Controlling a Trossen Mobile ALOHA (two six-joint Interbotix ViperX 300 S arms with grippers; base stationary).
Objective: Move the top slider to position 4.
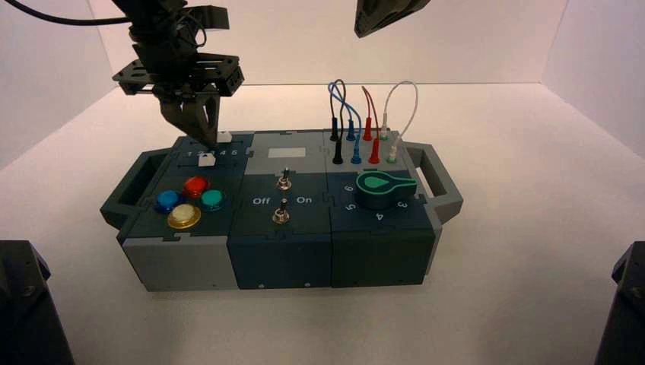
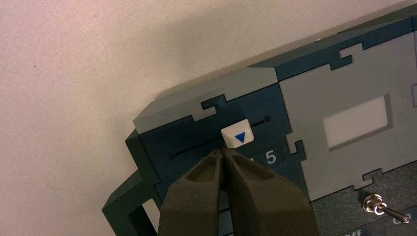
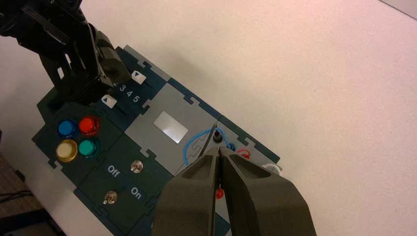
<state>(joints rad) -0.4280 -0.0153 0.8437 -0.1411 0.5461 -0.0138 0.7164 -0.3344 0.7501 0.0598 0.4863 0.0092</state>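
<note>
Dark fixtures [image 1: 27, 304] flank the near corners. The left gripper [image 2: 222, 151], pinched closed and empty, points just beside the white top slider [image 2: 238, 133], at numeral 3 [image 3: 129, 93]; the right gripper [image 3: 219, 150], also closed, hovers farther right.

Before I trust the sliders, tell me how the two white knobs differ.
The top slider sits nearer the 5 end; the button-side slider sits farther toward the low numbers. The top slider's triangle points toward the buttons; the button-side slider's points toward the rear. Both are white with blue triangles.
</note>
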